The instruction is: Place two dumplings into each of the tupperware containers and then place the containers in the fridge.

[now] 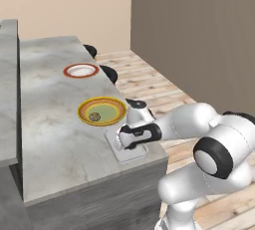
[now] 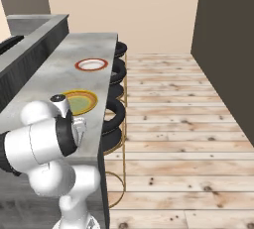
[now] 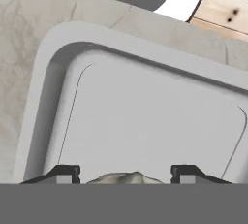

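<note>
The robot's two-finger gripper hangs over a shallow, pale grey, translucent rectangular tupperware container, jaws clamped on a small mottled grey-tan dumpling just above the tray's bare floor. The container sits at the near right corner of the grey marble counter, close to its edge. Beside it, a yellow-rimmed green round plate holds another dumpling; a red-rimmed white round plate lies farther along. Released off-centre, the dumpling might roll off the rim.

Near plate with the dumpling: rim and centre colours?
Yellow rim, green centre on the plate; the dumpling on it is mottled grey-tan. Clearest in the left base view.
</note>
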